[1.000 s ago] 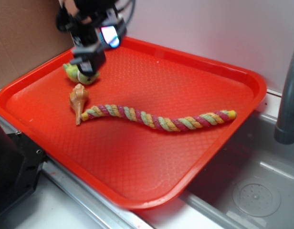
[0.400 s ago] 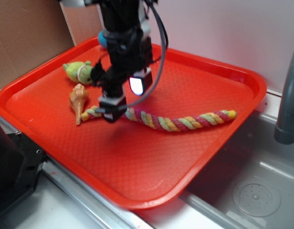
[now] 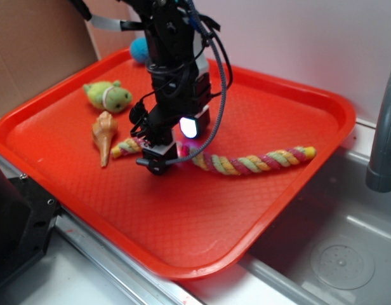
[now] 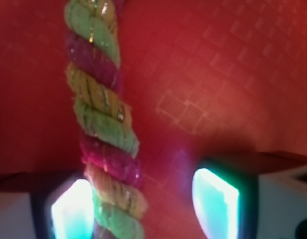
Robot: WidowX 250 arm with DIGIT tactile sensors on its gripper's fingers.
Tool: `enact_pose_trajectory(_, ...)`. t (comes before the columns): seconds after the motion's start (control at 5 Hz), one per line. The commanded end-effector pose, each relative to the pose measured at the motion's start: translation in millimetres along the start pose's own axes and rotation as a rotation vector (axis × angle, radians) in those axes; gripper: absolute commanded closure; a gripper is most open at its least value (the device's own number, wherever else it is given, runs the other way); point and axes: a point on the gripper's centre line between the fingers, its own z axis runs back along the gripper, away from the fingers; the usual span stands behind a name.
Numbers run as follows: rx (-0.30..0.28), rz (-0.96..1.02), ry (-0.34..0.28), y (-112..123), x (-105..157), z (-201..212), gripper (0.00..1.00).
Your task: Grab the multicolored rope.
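Observation:
The multicolored rope (image 3: 246,163) lies across the middle of the red tray (image 3: 202,216), twisted from pink, yellow and pale green strands. My gripper (image 3: 159,155) is lowered onto its left part, near the left end. In the wrist view the rope (image 4: 101,119) runs between my open jaws, close against the left finger (image 4: 71,211), with a gap to the right finger (image 4: 216,201). The jaws stand on either side of the rope and are not closed on it.
An orange cone-shaped seashell (image 3: 105,133) lies just left of the rope's end. A small green plush toy (image 3: 108,95) sits at the tray's back left, a blue object (image 3: 139,49) behind the arm. A grey sink (image 3: 338,254) and faucet (image 3: 383,140) are at the right.
My gripper came almost straight down over the rope's left part, now straddling it.

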Motion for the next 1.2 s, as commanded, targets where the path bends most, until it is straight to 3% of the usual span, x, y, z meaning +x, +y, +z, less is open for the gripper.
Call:
enact_pose_trajectory(0.0,0.002,-0.001,0.025,-5,-2,-4,1.0)
enact_pose_trajectory(0.2,0.017,0.024,0.027,1,-5,1,1.0)
enact_pose_trajectory(0.4,0.065,0.15,0.129,8,-6,22,1.0)
enact_pose_trajectory(0.6,0.103,0.403,0.134,4,-10,67,1.0)
enact_pose_trajectory(0.8,0.04,0.652,0.104,2,-16,96,1.0)
enact_pose_trajectory(1.0,0.023,0.901,0.047,-5,-30,130,1.0)
